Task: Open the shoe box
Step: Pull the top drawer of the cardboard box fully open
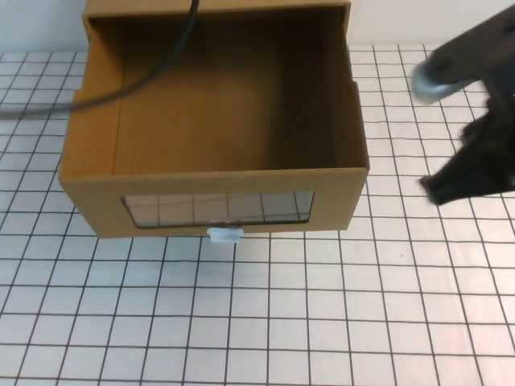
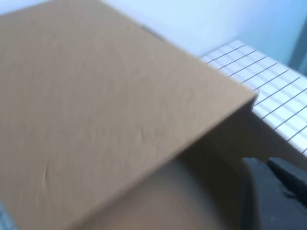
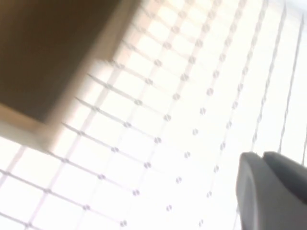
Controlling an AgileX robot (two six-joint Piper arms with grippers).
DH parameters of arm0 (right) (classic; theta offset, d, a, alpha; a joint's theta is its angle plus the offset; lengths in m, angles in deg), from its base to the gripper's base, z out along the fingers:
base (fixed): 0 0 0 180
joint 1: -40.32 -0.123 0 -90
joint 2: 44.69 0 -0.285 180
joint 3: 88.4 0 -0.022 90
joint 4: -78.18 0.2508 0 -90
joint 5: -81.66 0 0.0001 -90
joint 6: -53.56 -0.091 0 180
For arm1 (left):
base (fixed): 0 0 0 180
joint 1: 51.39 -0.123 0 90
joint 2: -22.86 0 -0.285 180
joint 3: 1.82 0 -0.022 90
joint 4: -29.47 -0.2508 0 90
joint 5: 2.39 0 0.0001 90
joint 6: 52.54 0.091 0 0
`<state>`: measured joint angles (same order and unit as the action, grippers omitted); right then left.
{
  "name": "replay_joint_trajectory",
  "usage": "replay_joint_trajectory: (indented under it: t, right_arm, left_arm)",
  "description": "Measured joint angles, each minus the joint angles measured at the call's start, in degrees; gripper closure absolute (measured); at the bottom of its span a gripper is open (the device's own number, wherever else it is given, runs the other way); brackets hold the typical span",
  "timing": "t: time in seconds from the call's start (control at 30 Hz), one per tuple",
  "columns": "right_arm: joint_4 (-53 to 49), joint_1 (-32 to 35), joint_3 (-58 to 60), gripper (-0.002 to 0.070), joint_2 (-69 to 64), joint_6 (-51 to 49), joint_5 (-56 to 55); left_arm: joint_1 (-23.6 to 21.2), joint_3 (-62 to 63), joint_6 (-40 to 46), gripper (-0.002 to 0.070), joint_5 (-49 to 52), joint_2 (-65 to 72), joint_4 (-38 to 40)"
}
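nearest the camera, the white table (image 1: 257, 322) is being seen as a flat surface ruled with a dark grid of squares, and it is being spread under everything in the high view. farther back, the shoe box (image 1: 88, 201) is being rested on that grid, left of the middle, with its top standing open so that its bare brown cardboard floor and inner walls are being shown. a clear window (image 1: 217, 207) is being shown in the box's near wall, and grid lines are being glimpsed through it; a small white tab (image 1: 224, 235) is being seen at the lower edge of that wall, just below the window. a black cable (image 1: 153, 68) is being draped across the box's far left corner and out over the table to the left. beyond the table's far edge a plain pale wall (image 1: 40, 24) is being seen. the right gripper (image 1: 438, 186) is being held over the table to the right of the box, near its right wall but apart from it; its jaws are being held open and nothing is being gripped. in the right wrist view the gridded table and a corner of the box are being shown beside a grey fingertip (image 3: 268, 191). the left gripper (image 2: 276, 191) is being shown only as a dark shape just beside a broad cardboard panel of the box, and whether it is open or closed cannot be told.
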<state>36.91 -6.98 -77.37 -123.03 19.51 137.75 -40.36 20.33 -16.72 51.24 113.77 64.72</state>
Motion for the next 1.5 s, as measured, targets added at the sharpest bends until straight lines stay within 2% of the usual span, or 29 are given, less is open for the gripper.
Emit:
replay_joint_trajectory:
  t: [0.2, 0.33, 0.5, 0.67, 0.73, 0.93, 1.1, 1.3, 1.5]
  right_arm:
    - [18.77, 14.29, 0.00, 0.0688, 6.42, 14.08, -0.52]
    - [29.83, 20.83, 1.84, 0.0689, 12.35, 21.72, -2.58]
    - [34.68, 24.32, 10.32, 0.0689, 20.97, 23.72, -8.99]
    - [37.12, 24.39, 22.19, 0.0689, 32.21, 22.25, -20.20]
    - [37.55, 24.39, 27.49, 0.0689, 36.96, 21.55, -25.50]
    - [37.91, 24.42, 38.98, 0.0689, 47.39, 18.09, -34.62]
    - [38.58, 24.42, 45.16, 0.0689, 50.91, 17.35, -41.72]
    - [39.75, 24.42, 47.31, 0.0689, 51.06, 17.26, -46.07]
    - [39.84, 24.42, 47.31, 0.0689, 51.27, 17.26, -46.62]
  left_arm:
    - [0.00, -26.94, 4.60, 0.0677, -13.88, -19.51, 0.93]
    - [0.00, -45.09, 7.00, 0.0677, -23.70, -34.65, 3.13]
    - [0.00, -63.05, 7.35, 0.0677, -33.03, -54.94, 3.74]
    - [0.00, -75.63, 7.48, 0.0677, -35.48, -77.73, 3.74]
    - [0.00, -78.82, 7.48, 0.0677, -35.65, -82.54, 3.74]
    - [0.00, -84.95, 7.76, 0.0677, -35.78, -81.63, 3.85]
    - [0.00, -91.63, 8.64, 0.0677, -43.86, -78.61, 3.97]
    - [0.00, -99.66, 8.89, 0.0677, -53.25, -78.20, 4.48]
    - [0.00, -100.85, 9.00, 0.0677, -50.74, -78.20, 4.75]
